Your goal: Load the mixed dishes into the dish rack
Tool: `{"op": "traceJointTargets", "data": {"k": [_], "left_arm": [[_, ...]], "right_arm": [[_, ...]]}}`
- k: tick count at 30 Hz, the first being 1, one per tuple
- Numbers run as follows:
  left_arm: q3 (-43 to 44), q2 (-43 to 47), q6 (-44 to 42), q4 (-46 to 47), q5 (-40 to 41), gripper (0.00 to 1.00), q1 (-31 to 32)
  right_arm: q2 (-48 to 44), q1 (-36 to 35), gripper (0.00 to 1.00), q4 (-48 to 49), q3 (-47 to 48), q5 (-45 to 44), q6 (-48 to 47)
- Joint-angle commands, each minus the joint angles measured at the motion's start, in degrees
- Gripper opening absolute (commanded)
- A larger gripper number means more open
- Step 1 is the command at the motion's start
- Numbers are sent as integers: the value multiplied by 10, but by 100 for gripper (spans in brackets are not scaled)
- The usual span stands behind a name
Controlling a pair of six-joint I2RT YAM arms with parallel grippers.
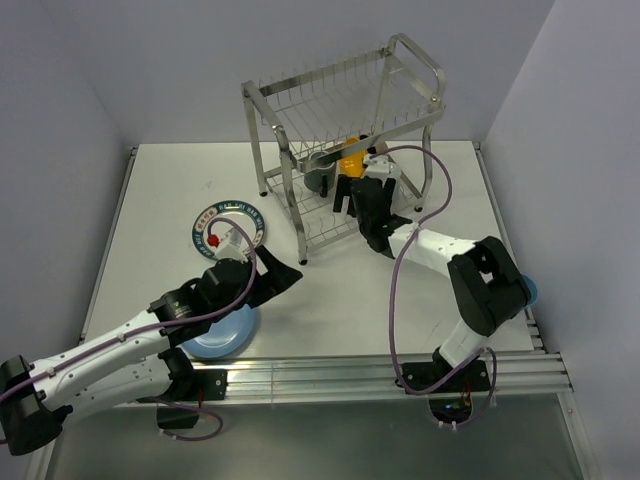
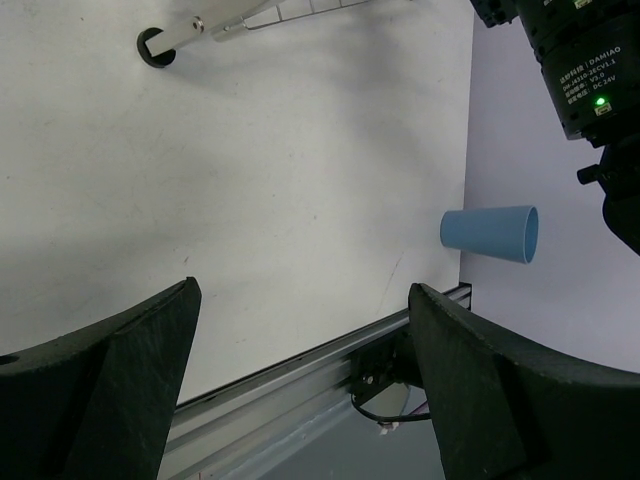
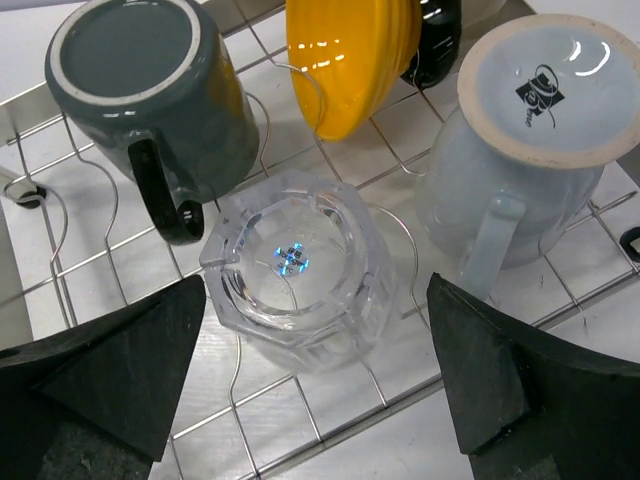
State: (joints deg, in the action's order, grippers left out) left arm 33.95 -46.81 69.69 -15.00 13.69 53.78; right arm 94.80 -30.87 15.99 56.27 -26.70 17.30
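Observation:
The silver wire dish rack stands at the back middle of the table. On its lower shelf, in the right wrist view, are an upside-down dark mug, an orange bowl, an upside-down pale grey-blue mug and an upside-down clear glass. My right gripper is open with the glass between its fingers, not touching them; it also shows in the top view. My left gripper is open and empty over bare table. A patterned-rim plate and a light blue plate lie at the left. A blue cup stands upright at the table's right edge.
The left arm covers part of the light blue plate. A rack leg foot stands ahead of the left gripper. An aluminium rail runs along the near table edge. The right arm's purple cable loops above the table.

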Motion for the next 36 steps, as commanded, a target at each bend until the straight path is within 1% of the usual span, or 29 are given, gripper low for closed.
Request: {"op": "traceJointTargets", "data": {"k": [1,6,9,10,11,13,14,16,17,18,20,21,22,24,25,28,29,32,36], "left_arm": [[-3,-10,-1,37,-19,90,3],[-4,-16,5,38,-16,90,12],[-7,-15,7,38,-13,90,18],[-9,-15,9,36,-11,90,19],[-10,-15,10,36,-10,90,20],[-13,-14,11,35,-9,90,22],[-15,-14,12,36,-9,90,23],[-19,-14,13,38,-9,90,26],[-20,-14,14,42,-10,90,26],[-21,-15,14,42,-11,90,28],[-21,-16,17,42,-15,90,33],[-21,-16,16,43,-16,90,35],[-18,-16,16,42,-17,89,39],[-14,-15,17,34,-13,89,48],[-11,-14,17,30,-13,90,51],[-6,-12,17,18,-10,89,58],[-6,-11,18,16,-10,89,62],[-9,-11,20,14,-7,89,65],[-18,-21,25,27,-13,89,67]], "right_arm": [[-44,4,100,50,-18,12,-7],[-89,3,100,73,-55,17,-2],[-133,3,100,30,-64,-12,26],[-147,2,100,8,-63,-41,38],[-173,3,100,-57,-59,-60,52],[-198,3,100,-146,-42,-107,112],[-221,4,100,-245,-23,-161,137],[-237,5,100,-362,20,-221,227],[-248,8,100,-491,33,-270,276],[-254,20,100,-550,46,-284,362],[-269,39,100,-642,62,-288,403],[-276,48,100,-654,60,-288,403],[-282,77,100,-663,47,-285,403],[-298,115,100,-665,33,-267,377],[-305,158,100,-666,18,-261,371],[-341,212,100,-642,-21,-253,317],[-360,245,100,-633,-31,-253,294],[-396,284,99,-607,-65,-245,258],[-415,338,98,-584,-96,-221,237]]}}
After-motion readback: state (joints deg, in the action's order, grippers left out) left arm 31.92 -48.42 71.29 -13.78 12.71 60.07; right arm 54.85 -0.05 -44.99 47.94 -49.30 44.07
